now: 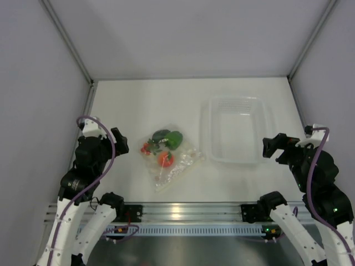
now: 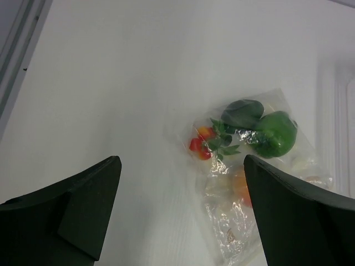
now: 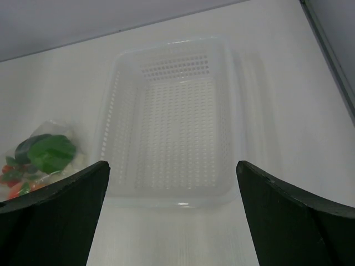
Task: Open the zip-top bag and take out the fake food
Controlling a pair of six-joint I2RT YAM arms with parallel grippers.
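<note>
Left claw (image 1: 120, 141): spread wide, empty, poised left of the bag; zip-top bag (image 1: 176, 166): laid flat at mid-tabletop (image 1: 138, 100), untouched, seal not discernible; fake food (image 1: 166, 145): pepper, avocado and tomatoes, all seen inside the bag; clear tray (image 1: 233, 101): right of the bag, nothing in it; right claw (image 1: 270, 147): spread wide, empty, near the tray; task judged not begun, opening and removal both outstanding.

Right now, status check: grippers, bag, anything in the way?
Left gripper open, empty. Right gripper open, empty. Zip-top bag flat on table, fake food inside, untouched. Clear tray beside it, apart; nothing between left gripper and bag.
</note>
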